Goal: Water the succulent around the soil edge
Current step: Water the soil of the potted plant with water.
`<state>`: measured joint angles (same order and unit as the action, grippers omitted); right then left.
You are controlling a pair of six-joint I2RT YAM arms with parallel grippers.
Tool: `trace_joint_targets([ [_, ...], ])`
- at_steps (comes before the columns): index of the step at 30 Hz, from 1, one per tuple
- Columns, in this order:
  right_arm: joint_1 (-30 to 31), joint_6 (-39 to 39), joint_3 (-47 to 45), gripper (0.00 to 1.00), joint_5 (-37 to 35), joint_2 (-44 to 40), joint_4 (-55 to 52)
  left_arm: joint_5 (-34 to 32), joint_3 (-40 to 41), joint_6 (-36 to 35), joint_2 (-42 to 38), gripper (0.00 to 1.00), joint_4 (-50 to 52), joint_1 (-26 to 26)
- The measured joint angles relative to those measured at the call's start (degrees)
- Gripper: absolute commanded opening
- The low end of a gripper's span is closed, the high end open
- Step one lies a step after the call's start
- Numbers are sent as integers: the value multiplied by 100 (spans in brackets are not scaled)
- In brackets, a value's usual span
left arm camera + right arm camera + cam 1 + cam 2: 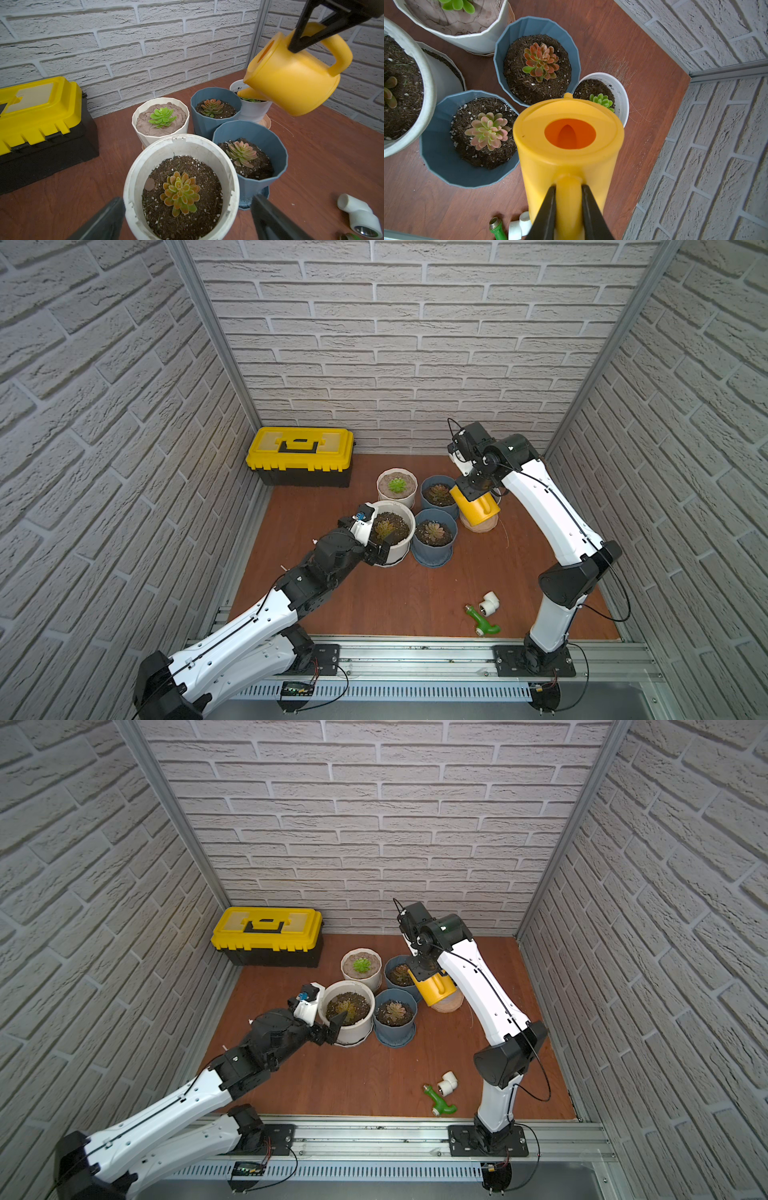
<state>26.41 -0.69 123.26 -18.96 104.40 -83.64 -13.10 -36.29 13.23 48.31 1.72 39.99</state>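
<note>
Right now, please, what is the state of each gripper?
Left gripper: open, its jaws on either side of the wide white pot.
Right gripper: shut on the handle of the yellow watering can.

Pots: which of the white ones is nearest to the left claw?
The wide white pot with the smooth rim and dark gritty soil, just before the open left claw. The ribbed white pot with pale soil and the small white pot stand farther back.
</note>
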Motion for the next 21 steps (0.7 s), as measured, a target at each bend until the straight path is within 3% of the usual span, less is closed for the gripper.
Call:
trace_joint_targets([
  [21, 232, 52, -201, 3, 372, -136, 33, 26, 4, 52, -13, 98, 0, 0],
])
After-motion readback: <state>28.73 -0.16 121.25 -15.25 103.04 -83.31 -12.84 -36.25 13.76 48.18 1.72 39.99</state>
